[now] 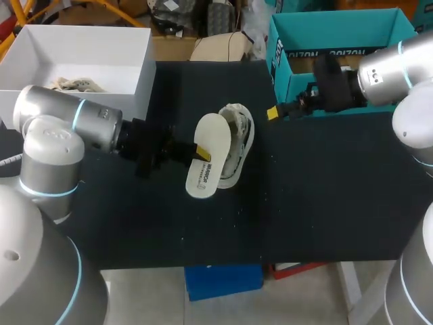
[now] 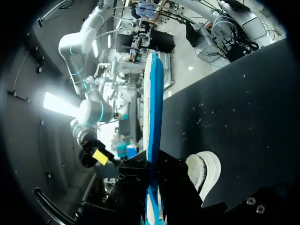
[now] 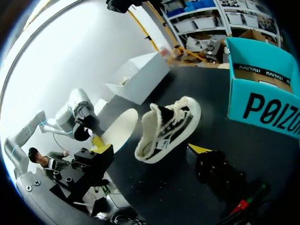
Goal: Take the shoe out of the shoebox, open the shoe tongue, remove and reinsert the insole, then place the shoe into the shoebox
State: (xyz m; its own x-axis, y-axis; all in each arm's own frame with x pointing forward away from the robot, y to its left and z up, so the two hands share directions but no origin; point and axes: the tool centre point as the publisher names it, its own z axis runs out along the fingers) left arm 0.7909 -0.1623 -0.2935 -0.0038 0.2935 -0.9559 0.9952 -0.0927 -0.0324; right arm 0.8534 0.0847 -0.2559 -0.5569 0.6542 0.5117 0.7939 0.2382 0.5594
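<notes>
Head view, left hand (image 1: 197, 150): clenched on the insole (image 1: 205, 157), gripping its long edge near the middle. The insole's pale upper side faces up.
Head view, shoe (image 1: 238, 139): out of its box on the black bench (image 1: 325, 196), just past the left hand's fingertips. The insole's far edge overlaps it; I cannot tell whether they touch.
Head view, right hand (image 1: 277, 111): on the shoe's other side, near it but apart. Only one yellow tip shows.
Head view, shoebox (image 1: 338, 30): teal and open, right behind the right hand.
Head view, white box (image 1: 144, 78): open, behind the left arm, well apart from the shoe.
Left wrist view, left hand (image 2: 152, 166): its dark fingers press the insole (image 2: 153, 108) from both sides. The insole is seen edge on — blue underside, reaching out ahead of the hand.
Left wrist view, shoe (image 2: 205, 169): one pale end shows on the bench, just beside the hand.
Left wrist view, right hand (image 2: 99, 156): ahead of the left hand, past the insole.
Right wrist view, right hand (image 3: 150, 149): released, with the yellow fingertips (image 3: 102, 149) spread wide and nothing gripped.
Right wrist view, shoe (image 3: 171, 126): white with black panels, just ahead of the spread fingers and untouched.
Right wrist view, insole (image 3: 119, 129): ahead of the right hand beside the shoe, held by the left hand (image 3: 93, 137).
Right wrist view, shoebox (image 3: 262, 101): ahead of the hand, off to one side of the shoe.
</notes>
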